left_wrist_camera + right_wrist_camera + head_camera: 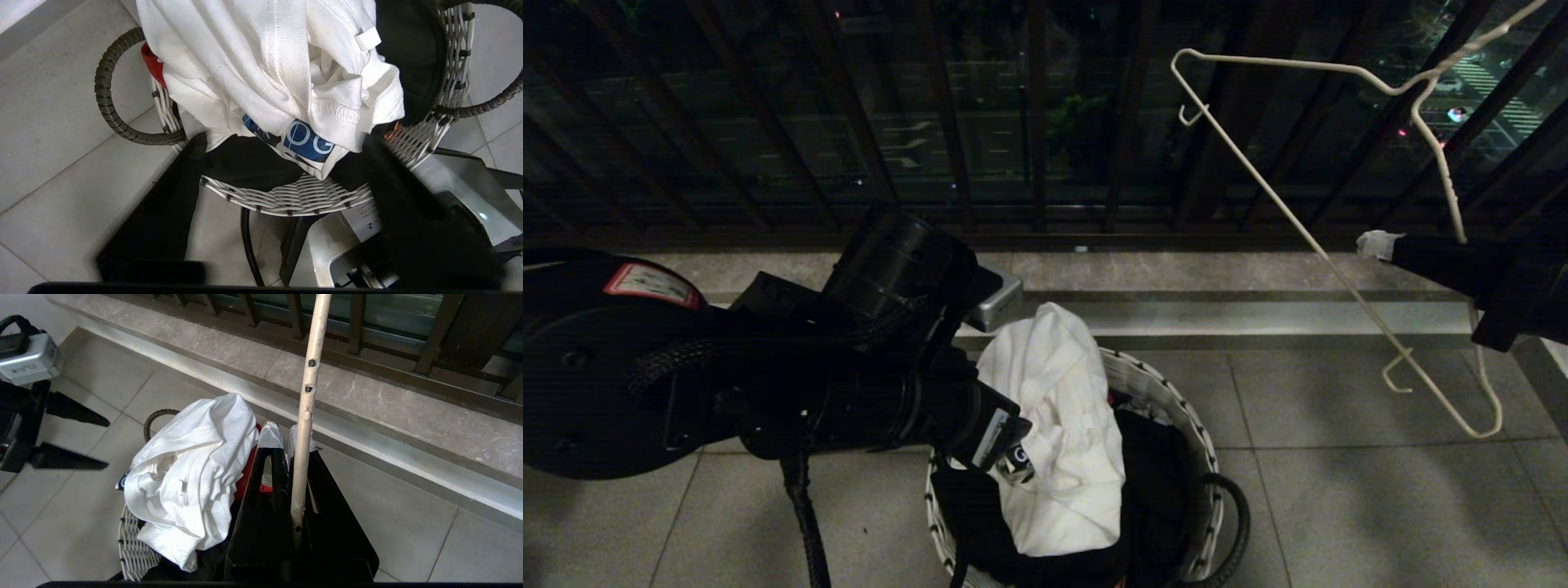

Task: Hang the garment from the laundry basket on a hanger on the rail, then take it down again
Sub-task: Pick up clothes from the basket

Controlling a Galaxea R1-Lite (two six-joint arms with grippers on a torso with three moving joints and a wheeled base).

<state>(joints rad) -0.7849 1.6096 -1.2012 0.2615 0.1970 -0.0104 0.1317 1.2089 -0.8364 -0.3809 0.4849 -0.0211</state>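
Lying in basket (1196,433) — garment (1062,433); R gripper (286,437) clamping hanger (1339,269).

The garment (269,69), a crumpled white T-shirt, lies heaped in the laundry basket (294,198), its folds rising above the woven white rim. A blue patch of its chest graphic with white letters shows at the lower edge of the heap, just above the rim. A red cloth (152,65) peeks out beside the shirt, next to one black loop handle (108,87). Dark fabric (412,57) fills the basket on the shirt's other side, near the second handle. The left gripper (282,220) hangs over the basket with its black fingers (163,220) spread wide apart, gripping nothing. Pale floor tiles (53,122) surround the basket.
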